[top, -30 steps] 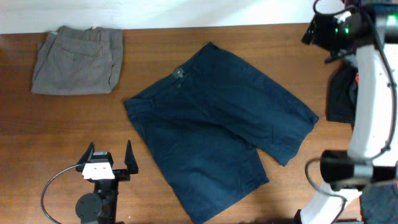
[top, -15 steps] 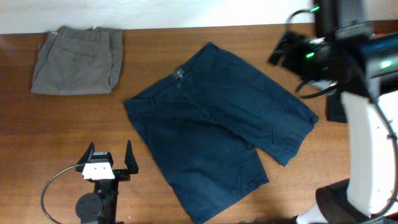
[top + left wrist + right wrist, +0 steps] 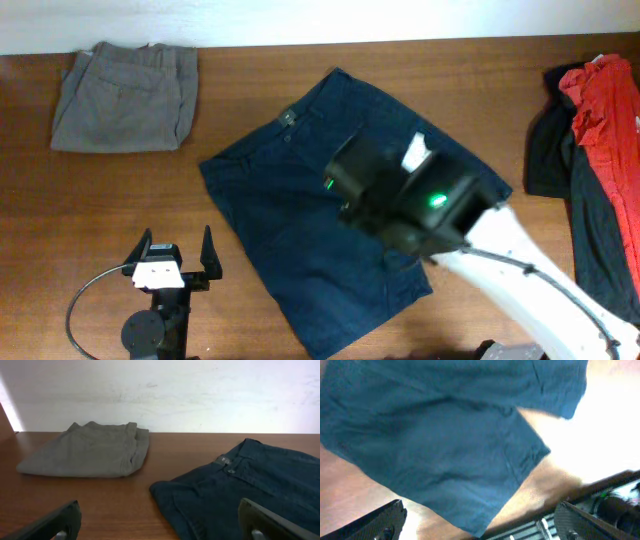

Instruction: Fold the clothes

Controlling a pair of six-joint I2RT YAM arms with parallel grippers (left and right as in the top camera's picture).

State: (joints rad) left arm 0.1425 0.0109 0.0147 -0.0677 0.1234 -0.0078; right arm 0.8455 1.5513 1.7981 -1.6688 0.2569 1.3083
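The clothes lie on the wooden table. A large pair of navy-blue trousers (image 3: 300, 210) is spread flat in the middle and also fills the right wrist view (image 3: 445, 435). Grey-khaki trousers (image 3: 125, 98) lie folded at the far left. A red garment (image 3: 605, 120) and black ones (image 3: 548, 150) are heaped at the right edge. My left gripper (image 3: 178, 252) stands open near the front, just left of the navy trousers (image 3: 250, 485). My right arm (image 3: 420, 200) hovers, blurred, over the navy pair. Its gripper (image 3: 482, 525) is open and holds nothing.
The white wall (image 3: 160, 395) runs along the table's far edge behind the grey-khaki trousers (image 3: 90, 450). A cable (image 3: 85, 295) loops beside the left arm's base. Bare wood (image 3: 120, 200) separates the two pairs of trousers.
My right arm has swung from the far right edge in over the middle of the navy trousers, uncovering the red and black heap. The left arm has not moved.
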